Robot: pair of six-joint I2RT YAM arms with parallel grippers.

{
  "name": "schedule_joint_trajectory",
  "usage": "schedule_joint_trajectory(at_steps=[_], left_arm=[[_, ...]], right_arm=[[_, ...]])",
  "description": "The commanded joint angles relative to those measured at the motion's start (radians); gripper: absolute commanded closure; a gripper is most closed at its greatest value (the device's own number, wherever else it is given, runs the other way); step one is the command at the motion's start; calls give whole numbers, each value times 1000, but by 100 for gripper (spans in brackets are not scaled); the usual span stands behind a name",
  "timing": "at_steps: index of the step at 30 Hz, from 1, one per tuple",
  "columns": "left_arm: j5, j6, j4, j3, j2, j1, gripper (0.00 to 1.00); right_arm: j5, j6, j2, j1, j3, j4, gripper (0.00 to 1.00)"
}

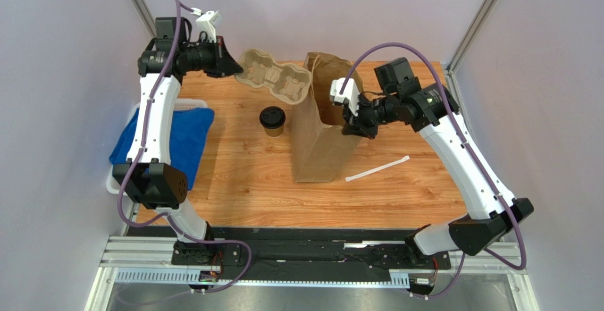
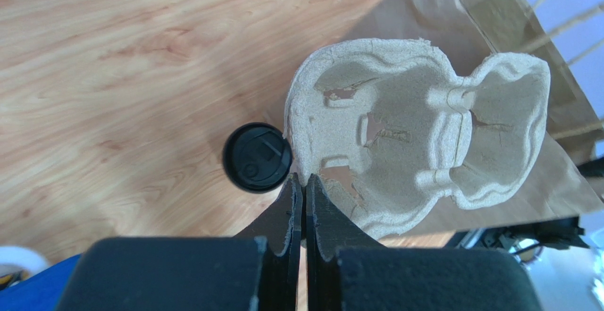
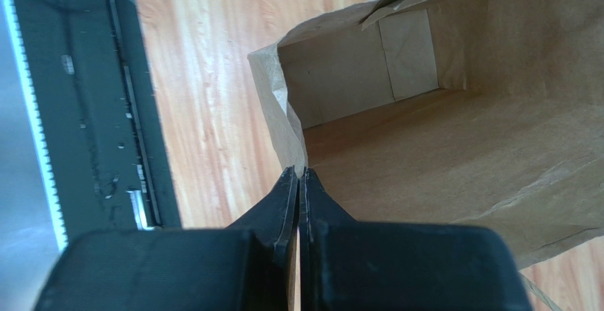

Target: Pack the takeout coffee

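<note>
Left tool (image 2: 303, 183): jaws pinched together on the rim of the pulp tray (image 2: 397, 134). The two-hollow tray is held tilted, its hollows facing the wrist camera, at the far side of the bench (image 1: 241, 183).

Right tool (image 3: 299, 176): jaws closed thin on the lip of the paper bag (image 3: 439, 134). The bag's mouth gapes and the inside is seen down to the bottom fold. From above I cannot be sure whether the bag stands straight or leans.

Takeout coffee (image 1: 272, 120): upright on the bench with its black lid on. It is just left of the bag and close below the tray's near edge. It is apart from both tools, and neither has hold of it.

Bench surface: light wood grain, matte. A white paper strip (image 1: 377, 169) lies flat to the right of the bag's lower end. A blue cloth (image 1: 177, 134) sits in a white bin at the left edge, beside the left arm.

Room: pale grey-lilac walls on three sides, with aluminium posts running up at the far corners. A black plate and a slotted metal rail lie along the near edge and carry both arm bases.
</note>
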Motion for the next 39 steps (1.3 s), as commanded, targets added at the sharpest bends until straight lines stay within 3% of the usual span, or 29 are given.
schedule_joint_trajectory(at_steps=[1,2,6,12,15,21,25,30,39], left_arm=[[-4,116,-62,32,-49,33,100],[-10,127,-77,39,-50,33,100],[-44,170,-123,107,-40,38,100],[-22,158,-125,134,-41,96,100],[-15,103,-89,125,-44,145,100],[1,62,-37,125,-43,223,100],[-16,62,-33,108,-47,251,100],[-5,37,-5,59,-81,305,100],[8,55,1,13,-133,314,100]], right_arm=[[9,97,-60,55,-4,8,100],[8,108,-59,75,12,4,100],[4,165,-28,101,107,5,59],[57,252,70,55,401,8,34],[37,277,117,-12,486,60,29],[23,282,283,-106,595,204,30],[20,269,399,-108,686,298,31],[15,201,499,-106,681,387,32],[23,64,591,-59,654,392,35]])
